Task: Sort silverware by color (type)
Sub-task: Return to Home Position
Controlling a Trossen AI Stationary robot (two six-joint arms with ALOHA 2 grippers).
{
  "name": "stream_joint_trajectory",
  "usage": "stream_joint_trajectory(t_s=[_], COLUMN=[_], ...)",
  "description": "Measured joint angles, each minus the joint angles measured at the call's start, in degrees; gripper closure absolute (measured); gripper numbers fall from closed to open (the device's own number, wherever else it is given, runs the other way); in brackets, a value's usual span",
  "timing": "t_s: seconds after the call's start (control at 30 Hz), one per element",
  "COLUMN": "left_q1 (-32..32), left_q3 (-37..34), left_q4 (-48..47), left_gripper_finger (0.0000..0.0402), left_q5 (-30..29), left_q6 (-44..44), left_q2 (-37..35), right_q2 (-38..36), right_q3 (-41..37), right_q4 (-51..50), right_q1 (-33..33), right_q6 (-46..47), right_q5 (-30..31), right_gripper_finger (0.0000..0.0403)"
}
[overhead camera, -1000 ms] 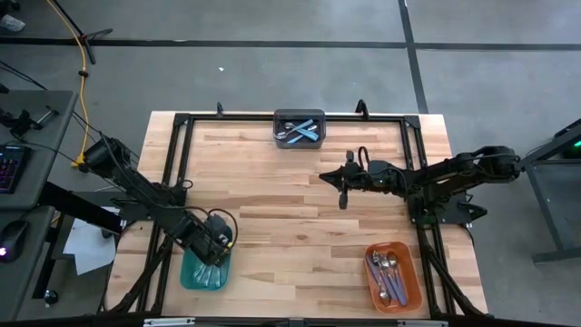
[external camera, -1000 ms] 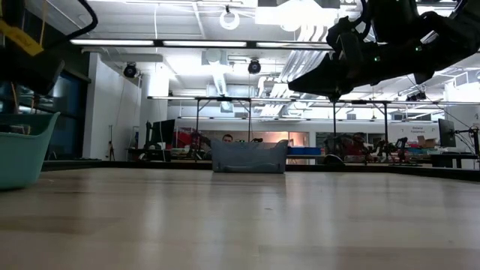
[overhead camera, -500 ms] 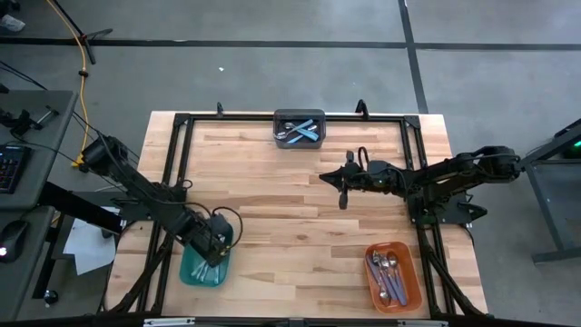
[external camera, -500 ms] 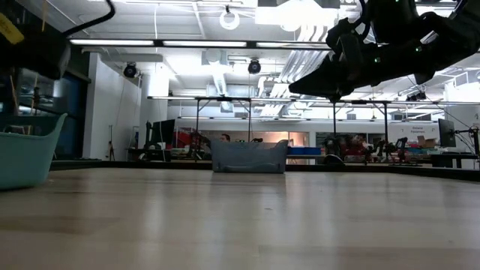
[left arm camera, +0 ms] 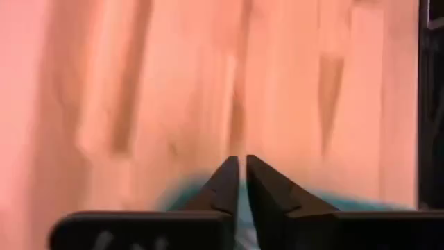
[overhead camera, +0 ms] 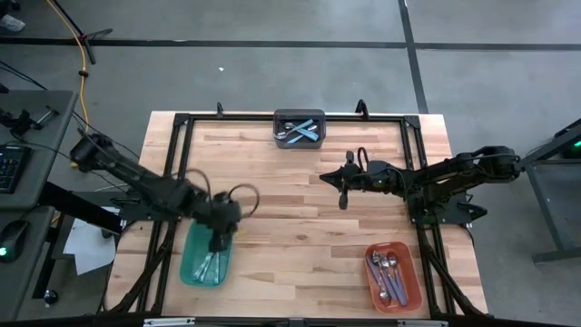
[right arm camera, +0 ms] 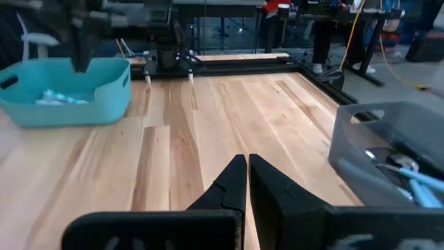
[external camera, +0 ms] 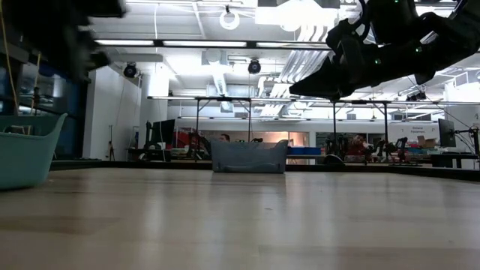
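Closest to the front edge of the wooden worktop (overhead camera: 290, 227) sit two bins, one towards each corner. The teal bin (overhead camera: 191, 272) on the left side holds a small heap of light-handled spoons (overhead camera: 210, 264). The orange bin (overhead camera: 412, 283) on the right side holds a cluster of purple-handled spoons (overhead camera: 388, 274), lying roughly side by side.

The left hand (overhead camera: 219, 243) hangs in the air over the far right rim of the teal bin, pointing down. Its two dark fingers (left arm camera: 225, 182) are pressed together with only a hairline slit between them, and there is nothing in their grip. From table height this arm is just a dark smear high above the bin.

Further back, the right hand (overhead camera: 343, 200) is held well off the wood over the right half of the worktop, between the orange bin and the far edge. Its arm stretches in from the right side. Its fingers (right arm camera: 229, 182) are also drawn tight together and carry nothing.

At the middle of the far edge stands the dark grey bin (overhead camera: 277, 127), with blue-handled spoons (overhead camera: 304, 133) lying crossed inside it.
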Motion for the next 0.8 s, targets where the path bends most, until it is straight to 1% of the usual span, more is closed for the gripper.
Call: stream_joint_trajectory(t_s=[0.03, 0.1, 0.2, 0.27, 0.37, 0.43, 0.53, 0.6, 0.7, 0.8], left_q1=[2.0, 6.6, 13.8, 18.5, 24.3, 27.7, 32.5, 35.5, 38.7, 41.3], left_q3=[0.0, 0.0, 0.0, 0.0, 0.0, -1.3, -4.8, -7.7, -12.0, -16.3], left_q4=[1.4, 3.9, 9.0, 13.3, 20.1, 26.9, 37.0, 42.8, 50.2, 58.1], left_gripper_finger=[0.0389, 0.0398, 0.0397, 0.0400, 0.0401, 0.0401, 0.0401, 0.0401, 0.0401, 0.0401], left_q5=[0.3, 2.3, 7.8, 10.9, 14.3, 17.2, 23.9, 26.9, 27.4, 27.5], left_q6=[3.7, 11.7, 22.6, 29.0, 37.4, 41.9, 44.8, 44.8, 45.2, 45.9], left_q2=[-0.2, -0.4, 0.0, 0.8, 2.0, 2.7, 3.5, 3.8, 3.9, 3.9], right_q2=[0.0, 0.0, 0.0, 0.0, 0.0, 0.0, 0.0, 0.0, 0.0, 0.0], right_q3=[0.0, 0.0, 0.0, 0.0, 0.0, 0.0, 0.0, 0.0, 0.0, 0.0], right_q4=[0.0, 0.2, 0.3, 0.4, 0.9, 2.0, 3.9, 4.6, 4.5, 4.2], right_q1=[0.0, 0.0, -0.5, -1.9, -5.4, -8.2, -12.4, -14.3, -15.4, -14.3], right_q6=[-0.8, -2.5, -5.1, -6.5, -8.5, -9.5, -10.0, -11.1, -11.8, -12.7], right_q5=[0.0, 0.0, -0.7, -4.0, -11.6, -16.7, -21.5, -22.0, -18.6, -14.9], right_gripper_finger=[0.0401, 0.0401, 0.0402, 0.0402, 0.0402, 0.0402, 0.0403, 0.0403, 0.0403, 0.0403])
